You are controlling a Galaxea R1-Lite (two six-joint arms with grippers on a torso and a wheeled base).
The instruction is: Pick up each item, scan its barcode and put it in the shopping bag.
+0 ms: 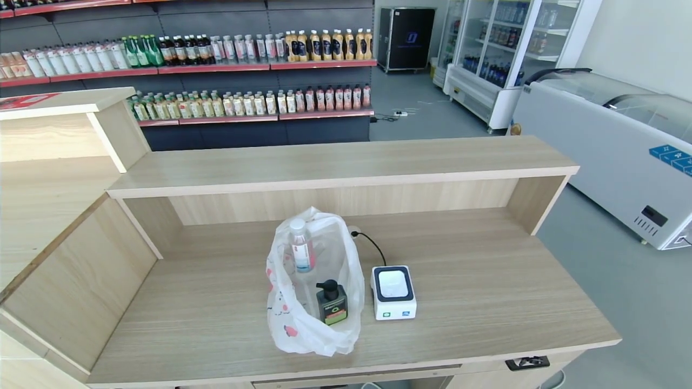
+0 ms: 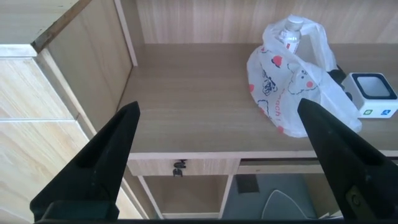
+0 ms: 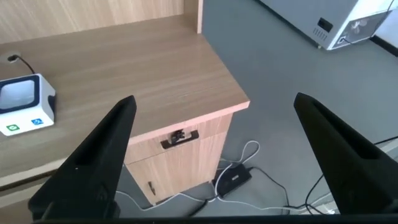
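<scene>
I see light wood counter [image 1: 459,281], raised ledge [image 1: 335,162] along far edge, angled side panel [image 1: 81,281] at left edge. Behind: dark shelving [image 1: 216,135], red-edged shelves, rows of bottles [image 1: 324,46]. Farther back: black case [image 1: 405,38], glass-door fridges [image 1: 497,48]. White chest freezer [image 1: 611,140] right. Grey floor [image 1: 621,292], daylight-bright. Right wrist view gives me drawer lock [image 3: 178,137] under front edge, black adapter [image 3: 234,178] with cables on floor.

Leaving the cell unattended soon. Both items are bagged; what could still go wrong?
The bag is thin and slack near the front edge of the counter; a nudge could tip it off. The tall bottle stands upright in the open bag and may topple. The scanner sits right beside the bag, so lifting the bag could snag its cable.
</scene>
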